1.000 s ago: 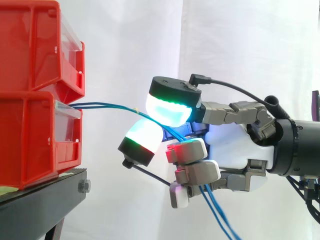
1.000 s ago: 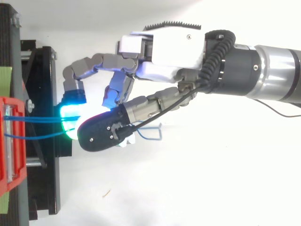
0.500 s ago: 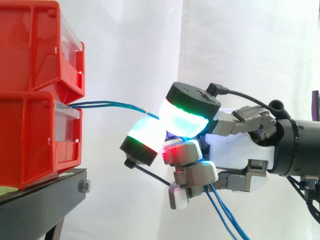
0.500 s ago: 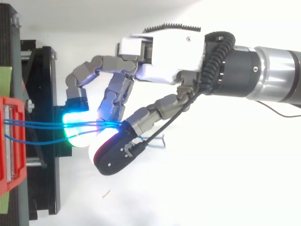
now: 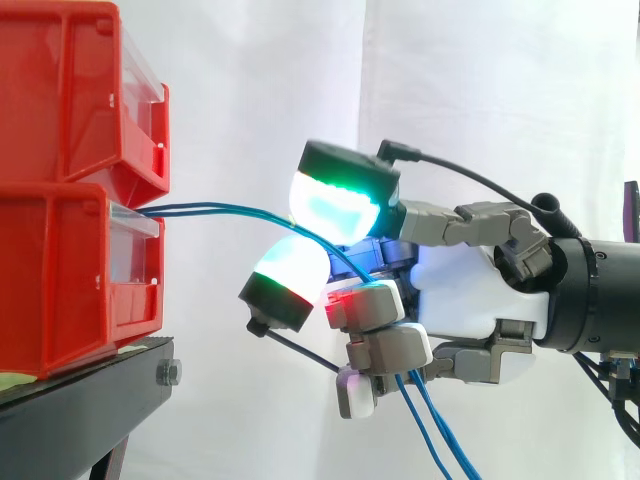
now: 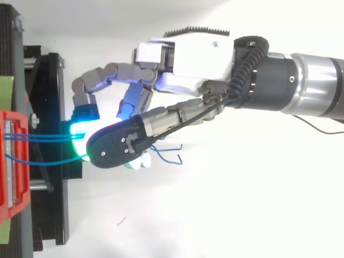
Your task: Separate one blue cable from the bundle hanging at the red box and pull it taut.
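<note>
Curling round the blue cables [image 5: 230, 212] just right of the red box [image 5: 70, 270] they hang from, robot hand [image 5: 470, 295] seems to hold several strands between its glowing pads [image 5: 335, 205], so pulling right risks tautening the whole bundle, or strands slipping free.

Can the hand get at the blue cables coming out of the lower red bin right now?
Likely yes. The hand has its curled fingers round the blue cables, which run free from the lower red bin into the hand and hang out below it. Nothing stands in between.
</note>
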`<state>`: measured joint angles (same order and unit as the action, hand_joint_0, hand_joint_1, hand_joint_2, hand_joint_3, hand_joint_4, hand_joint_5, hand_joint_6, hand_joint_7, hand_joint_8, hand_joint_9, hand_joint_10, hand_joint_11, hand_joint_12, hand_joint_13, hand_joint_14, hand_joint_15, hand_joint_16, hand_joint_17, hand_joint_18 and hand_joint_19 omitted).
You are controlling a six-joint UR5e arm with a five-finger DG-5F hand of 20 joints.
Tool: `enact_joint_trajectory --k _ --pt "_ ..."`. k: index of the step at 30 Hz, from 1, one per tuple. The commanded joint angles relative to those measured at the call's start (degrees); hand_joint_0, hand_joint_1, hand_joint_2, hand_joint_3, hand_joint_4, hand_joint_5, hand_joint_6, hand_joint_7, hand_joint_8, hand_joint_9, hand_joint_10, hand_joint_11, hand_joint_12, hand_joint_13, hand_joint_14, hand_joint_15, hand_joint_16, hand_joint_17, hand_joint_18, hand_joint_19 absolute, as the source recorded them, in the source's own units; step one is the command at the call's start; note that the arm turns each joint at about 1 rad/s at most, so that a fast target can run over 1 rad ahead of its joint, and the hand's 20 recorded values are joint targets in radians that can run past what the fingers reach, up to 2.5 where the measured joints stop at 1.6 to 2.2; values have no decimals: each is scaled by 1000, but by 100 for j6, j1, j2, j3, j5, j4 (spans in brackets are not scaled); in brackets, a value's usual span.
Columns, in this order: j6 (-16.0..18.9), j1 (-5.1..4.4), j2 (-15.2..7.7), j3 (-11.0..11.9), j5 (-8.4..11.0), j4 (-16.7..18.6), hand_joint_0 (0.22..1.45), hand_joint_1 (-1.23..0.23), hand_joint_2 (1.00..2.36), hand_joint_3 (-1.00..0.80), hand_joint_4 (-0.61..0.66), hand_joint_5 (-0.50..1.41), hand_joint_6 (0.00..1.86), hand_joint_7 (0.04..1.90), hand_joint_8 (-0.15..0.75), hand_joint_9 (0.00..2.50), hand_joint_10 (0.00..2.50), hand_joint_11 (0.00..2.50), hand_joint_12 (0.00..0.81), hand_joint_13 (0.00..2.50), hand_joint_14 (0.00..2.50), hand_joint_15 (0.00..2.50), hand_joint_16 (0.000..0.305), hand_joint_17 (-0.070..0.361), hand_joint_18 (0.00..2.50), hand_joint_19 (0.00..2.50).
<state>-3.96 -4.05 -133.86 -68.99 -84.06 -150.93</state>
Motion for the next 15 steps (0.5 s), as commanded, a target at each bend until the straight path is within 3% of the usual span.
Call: enact_joint_trajectory --k 1,7,15 --pt "0 1 0 0 13 -7 712 -636 1025 -206 225 -106 502 1314 367 1224 27 1087 385 1233 28 1009 38 86 896 642" --pt "0 1 0 0 21 -24 742 -736 1020 -266 205 -119 510 1411 354 1186 25 1119 390 1212 28 996 39 87 899 630" --pt "0 1 0 0 21 -24 790 -857 1011 -384 201 -150 632 1257 349 1140 26 1130 400 1163 29 985 39 88 866 632"
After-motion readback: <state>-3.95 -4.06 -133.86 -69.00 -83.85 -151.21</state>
